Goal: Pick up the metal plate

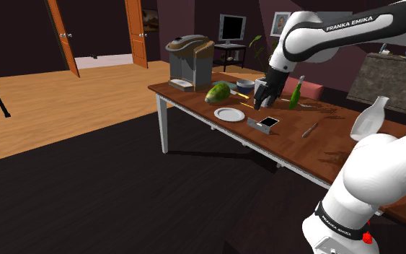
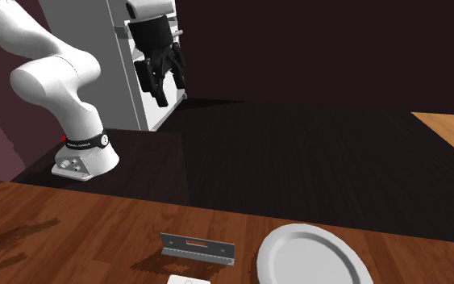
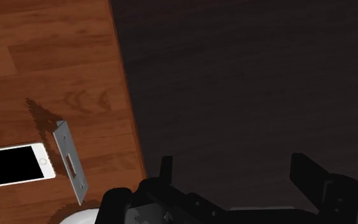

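The white arm [image 1: 381, 173] rose from its stand at the shoulder view's lower right, and the words "FRANKA EMIKA" were plainly legible along its upper link (a dark band round its base also carried lettering, too small to read with confidence). Nearest on the brown wooden bench [image 1: 324, 148] stood one clear flask [image 1: 369, 119], and a little past it lay one slim utensil [image 1: 309, 130].

Further along lay one phone [image 3: 12, 165], white-edged with a black screen. Just beside its end, with a narrow gap between them, lay one slotted grey metal strip [image 3: 70, 167]. The one round, pale-grey plate [image 2: 314, 256] lay flat on the bench close to the edge that bordered the dark floor [image 3: 247, 76], just beside the strip and on the opposite side of it from the phone.

The black tool [image 3: 233, 162] hung above that same edge. Its two fingers [image 3: 308, 172] were spread wide, gripping nothing, and it was clear of the plate and everything else on the bench.

Beyond the plate sat one green fruit [image 1: 218, 92], one grey pot [image 1: 244, 85] and one green bottle [image 1: 296, 92]. One coffee machine [image 1: 190, 61] stood at the bench's far end. Farthest off, across a stretch of light wooden flooring, two orange doors [image 1: 64, 36] stood against the back wall. To their right in the shoulder view were one dark monitor [image 1: 231, 29] and one framed picture [image 1: 280, 24].
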